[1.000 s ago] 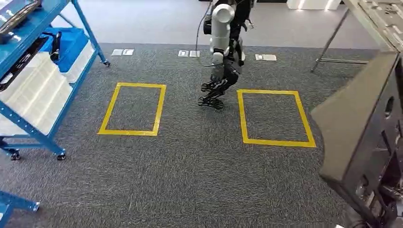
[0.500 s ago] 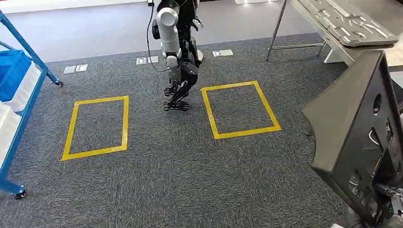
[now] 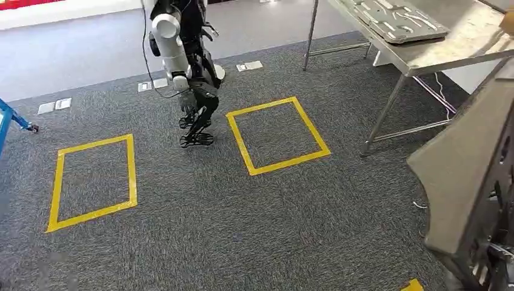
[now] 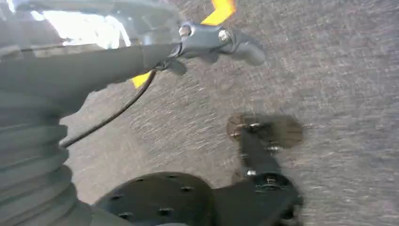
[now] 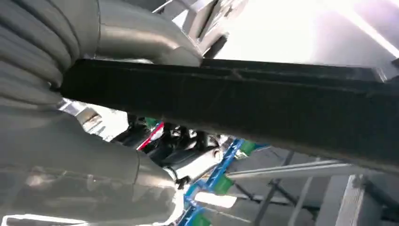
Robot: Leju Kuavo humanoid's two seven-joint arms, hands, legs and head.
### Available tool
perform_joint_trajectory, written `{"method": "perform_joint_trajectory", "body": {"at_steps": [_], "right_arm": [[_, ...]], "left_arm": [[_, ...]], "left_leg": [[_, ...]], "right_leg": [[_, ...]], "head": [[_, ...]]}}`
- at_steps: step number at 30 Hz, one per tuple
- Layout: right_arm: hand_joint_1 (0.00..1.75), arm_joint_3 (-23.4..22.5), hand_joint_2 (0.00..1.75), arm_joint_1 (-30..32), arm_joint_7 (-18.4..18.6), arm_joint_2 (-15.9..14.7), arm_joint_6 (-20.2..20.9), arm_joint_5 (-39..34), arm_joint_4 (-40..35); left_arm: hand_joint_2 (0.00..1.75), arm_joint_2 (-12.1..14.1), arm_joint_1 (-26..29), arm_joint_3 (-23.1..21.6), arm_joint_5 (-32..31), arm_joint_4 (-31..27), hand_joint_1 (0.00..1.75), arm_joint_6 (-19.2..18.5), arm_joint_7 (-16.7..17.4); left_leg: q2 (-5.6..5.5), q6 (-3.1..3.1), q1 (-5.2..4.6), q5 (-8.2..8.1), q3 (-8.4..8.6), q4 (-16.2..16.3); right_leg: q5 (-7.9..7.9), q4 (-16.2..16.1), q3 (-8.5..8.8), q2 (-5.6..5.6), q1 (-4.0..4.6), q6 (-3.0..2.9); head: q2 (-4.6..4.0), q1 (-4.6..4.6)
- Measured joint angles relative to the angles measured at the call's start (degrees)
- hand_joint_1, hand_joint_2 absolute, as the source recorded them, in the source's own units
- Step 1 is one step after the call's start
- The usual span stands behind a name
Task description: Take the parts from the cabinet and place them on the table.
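One large dark part (image 3: 473, 182) stands tilted at the right of the head view, near the steel table (image 3: 436, 51). The right robot hand (image 5: 84, 155) grips this part along its black edge. The left robot hand (image 4: 70, 75) hangs over grey carpet (image 3: 242, 218); its fingers (image 4: 221, 40) hold nothing, apparently open. Another humanoid robot (image 3: 185, 73) stands beside a yellow taped square (image 3: 279, 134). A grey tray (image 3: 394, 21) lies on the table.

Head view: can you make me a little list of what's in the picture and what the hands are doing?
floor: grey carpet with two yellow tape squares
table: metal, far right, with a grey tray on it
right hand: holds a big dark part
left hand: hangs over the carpet, holding nothing
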Motion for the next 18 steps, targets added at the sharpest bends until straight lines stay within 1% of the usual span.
{"method": "perform_joint_trajectory", "body": {"at_steps": [1, 2, 3, 4, 5, 6, 7, 8, 9, 10, 11, 12, 13, 14, 15, 16, 17, 18], "right_arm": [[1.34, -0.04, 1.75, -0.04, -0.20, 0.18, -0.02, -0.39, 0.24], [1.34, -0.04, 1.75, -0.13, -0.41, 0.31, -0.02, -0.52, 0.55], [1.34, 0.02, 1.75, -0.26, -0.70, 0.44, -0.02, -0.70, 0.79], [1.34, 0.04, 1.75, -0.50, -0.89, 0.61, -0.02, -0.96, 0.94], [1.34, 0.06, 1.75, -0.91, -0.92, 0.76, -0.02, -1.33, 1.35], [1.34, 0.15, 1.75, -1.22, -1.09, 0.96, -0.02, -1.42, 1.75], [1.34, 0.28, 1.75, -1.36, -1.38, 1.16, -0.02, -1.55, 2.27], [1.34, 0.35, 1.75, -1.35, -1.75, 1.34, 0.00, -1.64, 2.73], [1.34, 0.35, 1.75, -1.35, -2.10, 1.55, 0.00, -1.83, 3.10], [1.34, 0.33, 1.75, -1.41, -2.29, 1.82, 0.00, -1.90, 3.34], [1.34, 0.28, 1.75, -1.46, -2.73, 2.10, 0.00, -2.07, 3.54], [1.34, 0.24, 1.75, -1.47, -3.12, 2.38, 0.00, -2.25, 3.61], [1.34, 0.22, 1.75, -1.45, -3.39, 2.67, 0.00, -2.40, 3.63], [1.34, 0.20, 1.75, -1.59, -3.54, 2.89, 0.00, -2.58, 3.71], [1.34, 0.20, 1.75, -1.46, -3.69, 3.04, 0.00, -2.69, 3.78], [1.34, 0.17, 1.75, -1.29, -3.82, 3.35, -0.02, -2.93, 3.85], [1.34, -0.04, 1.75, -1.12, -3.91, 3.59, -0.02, -2.99, 3.85], [1.34, -0.35, 1.75, -1.01, -4.00, 3.70, -0.02, -3.10, 3.85]], "left_arm": [[1.75, -0.04, -0.24, -0.02, -0.11, 0.02, 0.00, -0.11, -0.29], [1.75, -0.22, -0.46, 0.00, -0.31, 0.02, 0.00, -0.13, -0.66], [1.75, -0.24, -0.75, 0.00, -0.42, 0.02, 0.00, -0.13, -0.99], [1.75, -0.28, -0.92, -0.02, -0.48, 0.02, 0.00, -0.13, -1.36], [1.75, -0.28, -0.93, -0.02, -0.48, 0.02, 0.00, -0.13, -1.53], [1.75, -0.31, -0.81, -0.04, -0.48, 0.02, 0.00, -0.13, -1.71], [1.75, -0.31, -0.57, -0.02, -0.53, 0.07, 0.00, -0.13, -1.75], [1.75, -0.31, -0.40, -0.02, -0.53, 0.09, 0.00, -0.13, -1.88], [1.75, -0.28, -0.29, 0.02, -0.53, 0.09, 0.00, -0.02, -1.84], [1.75, -0.26, -0.29, 0.04, -0.50, 0.09, 0.00, 0.02, -1.82], [1.75, -0.11, -0.33, 0.04, -0.55, 0.09, 0.00, 0.13, -1.54], [1.75, 0.00, -0.35, 0.04, -0.66, 0.07, 0.00, 0.22, -1.16], [1.75, 0.15, -0.32, 0.07, -0.79, 0.07, 0.00, 0.30, -0.72], [1.75, 0.37, -0.22, 0.07, -0.87, 0.06, 0.00, 0.35, -0.29], [1.75, 0.66, -0.09, 0.09, -0.88, 0.00, 0.00, 0.57, 0.00], [1.75, 0.72, -0.02, 0.13, -0.88, 0.00, 0.00, 0.68, 0.33], [1.75, 0.96, -0.09, 0.22, -0.90, -0.02, 0.00, 0.74, 0.48], [1.75, 0.96, -0.23, 0.24, -0.92, -0.02, 0.00, 0.74, 0.50]], "left_leg": [[0.50, -0.20, 0.30, -0.12, 0.34, -0.09], [1.20, -0.48, 0.52, -0.23, 0.73, -0.26], [0.16, -0.85, 0.97, -0.58, 1.00, 0.00], [-2.89, -0.96, 0.85, -2.17, 0.11, 2.11], [-4.59, -0.97, 0.80, -4.67, -2.08, 6.59], [-5.28, -0.96, 0.80, -7.04, -4.78, 11.87], [-5.58, -0.92, 0.76, -8.87, -7.60, 17.22], [-5.66, -0.87, 0.70, -9.32, -9.64, 20.39], [-5.71, -0.69, 0.61, -8.20, -10.40, 20.52], [-5.88, -0.34, 0.39, -5.74, -9.64, 17.61], [-6.38, 0.22, 0.08, -2.65, -7.70, 12.34], [-7.58, 0.78, -0.26, 0.15, -5.39, 6.66], [-10.89, 1.37, -0.54, 1.92, -3.43, 1.86], [-12.03, 1.40, -1.15, 2.18, -3.16, 1.05], [-11.24, 1.49, -1.14, 2.29, -3.08, 1.02], [-10.57, 1.55, -1.27, 2.23, -2.98, 1.01], [-9.97, 1.72, -1.36, 2.25, -2.86, 0.85], [-9.16, 2.06, -0.68, 3.04, -2.56, -0.06]], "right_leg": [[-0.13, 0.06, -0.06, 0.54, 0.30, -0.30], [-0.12, 0.05, -0.05, 1.44, 0.49, -0.75], [0.13, -0.07, 0.09, 2.11, 0.12, -1.20], [0.11, -0.07, 0.17, 2.48, 0.12, -1.41], [0.11, -0.07, 0.06, 3.10, 0.17, -1.83], [0.09, -0.07, -0.03, 3.74, 0.28, -2.10], [0.06, -0.07, -0.06, 4.57, 0.40, -2.18], [0.02, -0.06, -0.06, 5.30, 0.52, -2.25], [0.02, -0.06, 0.01, 6.11, 0.62, -2.25], [0.02, -0.06, 0.10, 6.89, 0.72, -2.25], [0.03, -0.06, 0.22, 7.69, 0.77, -2.25], [0.03, -0.07, 0.33, 8.33, 0.77, -2.24], [0.04, -0.07, 0.37, 8.81, 0.32, -2.21], [-0.14, -0.04, 0.36, 9.56, 0.78, -1.94], [-0.08, -0.03, 0.23, 10.40, 0.72, -1.70], [0.00, -0.16, 0.18, 10.98, 0.57, -1.48], [0.17, -0.45, 0.09, 11.77, 0.57, -1.13], [0.14, -0.35, 0.05, 12.30, 0.85, -0.80]], "head": [[0.00, -0.04], [0.00, 0.01], [0.00, -0.02], [0.00, -0.43], [0.00, -0.78], [0.00, -1.00], [0.00, -1.09], [0.00, -1.24], [0.00, -1.46], [0.00, -1.66], [0.00, -1.85], [0.00, -1.90], [0.00, -1.94], [0.00, -1.74], [0.00, -2.05], [0.00, -1.85], [0.00, -1.68], [0.00, -1.77]]}}
